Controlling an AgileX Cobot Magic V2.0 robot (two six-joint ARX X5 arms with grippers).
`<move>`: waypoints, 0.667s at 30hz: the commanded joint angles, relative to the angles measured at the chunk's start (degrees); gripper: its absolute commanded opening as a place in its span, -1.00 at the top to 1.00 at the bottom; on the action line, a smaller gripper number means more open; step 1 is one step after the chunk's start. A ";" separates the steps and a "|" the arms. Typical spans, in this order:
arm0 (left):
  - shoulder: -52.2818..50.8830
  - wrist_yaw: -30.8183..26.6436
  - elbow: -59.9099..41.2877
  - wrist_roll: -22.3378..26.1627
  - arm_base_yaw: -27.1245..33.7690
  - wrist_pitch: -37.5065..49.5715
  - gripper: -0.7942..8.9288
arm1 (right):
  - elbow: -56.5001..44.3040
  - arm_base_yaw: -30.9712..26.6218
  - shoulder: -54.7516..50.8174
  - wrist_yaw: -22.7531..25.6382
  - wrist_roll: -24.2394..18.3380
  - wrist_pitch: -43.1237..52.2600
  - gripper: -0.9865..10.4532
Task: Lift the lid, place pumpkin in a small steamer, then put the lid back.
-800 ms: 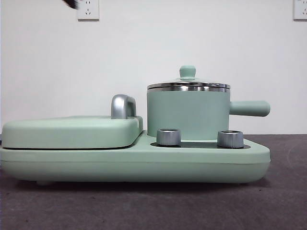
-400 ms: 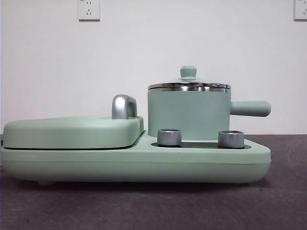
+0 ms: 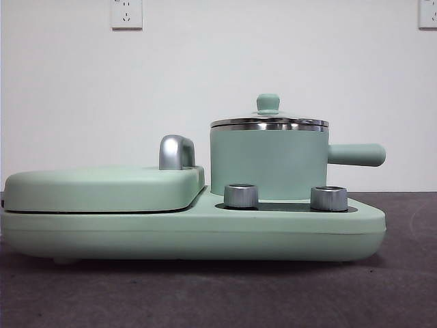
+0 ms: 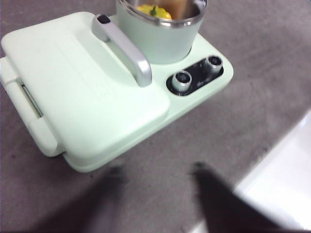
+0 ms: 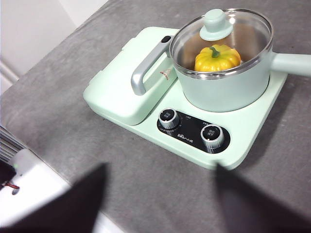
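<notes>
The small steamer (image 3: 266,164) stands on the right half of the appliance, its straight side handle (image 3: 356,154) pointing right. The lid (image 3: 268,123) sits closed on the steamer's rim, knob up. Through the glass of the lid (image 5: 243,34), the right wrist view shows the pumpkin (image 5: 217,58) inside the small steamer (image 5: 228,90). The left wrist view catches the pumpkin (image 4: 154,11) at the picture's edge. My left gripper (image 4: 158,194) and my right gripper (image 5: 160,204) both hang open and empty, well away from the pot. Neither arm shows in the front view.
A wide flat mint-green cover (image 3: 102,188) with a chrome handle (image 3: 176,152) fills the appliance's left half. Two steel knobs (image 3: 240,195) (image 3: 328,198) sit on the base (image 3: 205,232) in front of the pot. The grey table (image 5: 53,97) ends near both grippers.
A dark arm tip at the front view's top left corner one second ago has gone out of view. Pot, lid and appliance stand as before.
</notes>
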 commanded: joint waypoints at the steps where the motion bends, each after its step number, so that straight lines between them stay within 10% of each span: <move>1: 0.09 -0.13 0.57 -2.21 -0.31 1.53 0.79 | 0.48 0.33 0.26 1.07 -1.73 0.68 0.80; 20: -2.40 1.03 -2.71 -2.80 4.07 6.67 0.79 | 0.52 0.33 0.22 1.29 -1.77 0.68 0.79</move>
